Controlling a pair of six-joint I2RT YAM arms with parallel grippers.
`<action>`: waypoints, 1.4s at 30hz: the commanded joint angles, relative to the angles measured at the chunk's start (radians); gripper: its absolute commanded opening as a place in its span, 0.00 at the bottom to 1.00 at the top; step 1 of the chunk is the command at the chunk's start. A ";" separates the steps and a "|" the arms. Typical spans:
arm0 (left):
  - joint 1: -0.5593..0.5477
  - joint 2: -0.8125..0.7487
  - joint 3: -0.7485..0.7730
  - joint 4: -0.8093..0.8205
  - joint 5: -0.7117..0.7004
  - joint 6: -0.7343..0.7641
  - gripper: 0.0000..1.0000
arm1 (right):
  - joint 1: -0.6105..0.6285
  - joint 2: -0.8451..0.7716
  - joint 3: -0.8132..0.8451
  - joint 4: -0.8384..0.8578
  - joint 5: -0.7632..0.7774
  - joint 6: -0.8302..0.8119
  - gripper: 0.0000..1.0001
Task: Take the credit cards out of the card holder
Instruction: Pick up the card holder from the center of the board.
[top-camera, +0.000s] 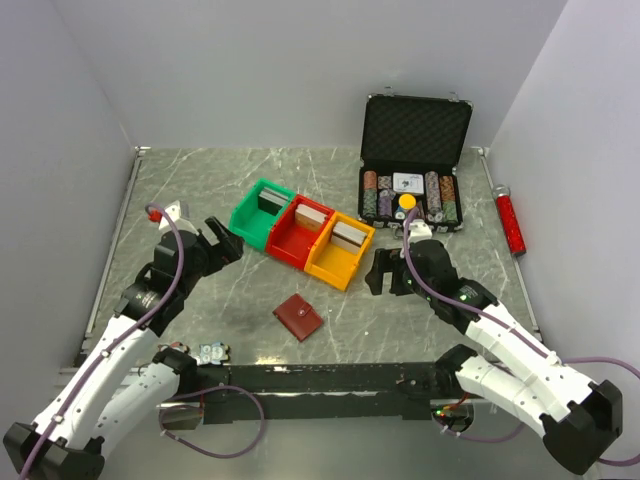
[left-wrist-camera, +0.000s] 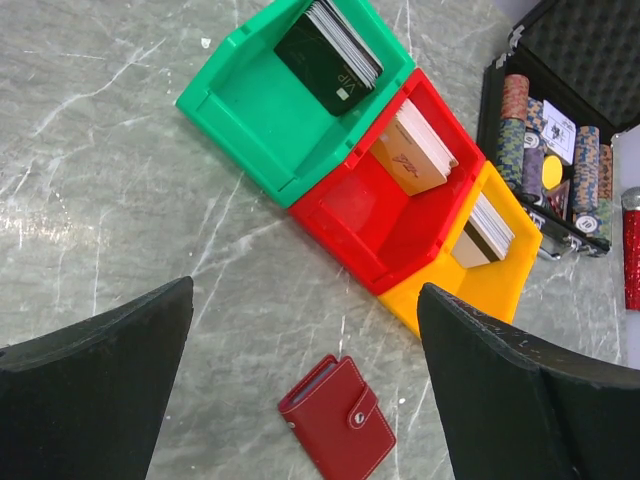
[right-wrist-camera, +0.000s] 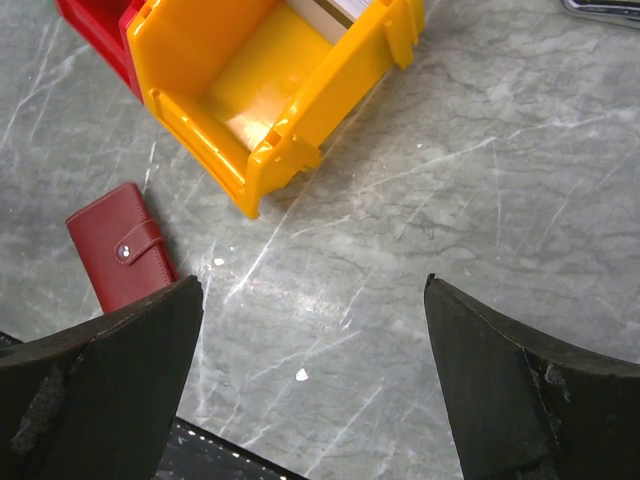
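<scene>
The card holder (top-camera: 298, 317) is a small dark-red wallet lying shut on the marble table, its strap tab snapped. It shows low in the left wrist view (left-wrist-camera: 338, 418) and at the left edge of the right wrist view (right-wrist-camera: 120, 247). The credit cards are hidden inside it; only a thin pale edge shows at its open side. My left gripper (top-camera: 226, 241) is open and empty, up and left of the wallet. My right gripper (top-camera: 385, 272) is open and empty, to the wallet's right, near the yellow bin.
Green (top-camera: 262, 212), red (top-camera: 299, 231) and yellow (top-camera: 339, 249) bins stand in a diagonal row, each with a card deck. An open black chip case (top-camera: 412, 165) is behind them. A red cylinder (top-camera: 510, 219) lies at the far right. A black bar (top-camera: 330, 378) runs along the near edge.
</scene>
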 joint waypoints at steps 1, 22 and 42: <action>0.001 -0.012 0.008 0.014 -0.015 -0.023 0.99 | 0.015 -0.002 0.041 0.001 -0.010 -0.019 0.99; 0.001 -0.101 -0.080 0.059 0.052 -0.029 0.99 | 0.286 0.101 0.111 0.042 -0.023 -0.037 0.92; 0.001 -0.183 -0.141 0.017 0.097 -0.108 0.99 | 0.495 0.571 0.200 0.244 -0.072 0.079 0.74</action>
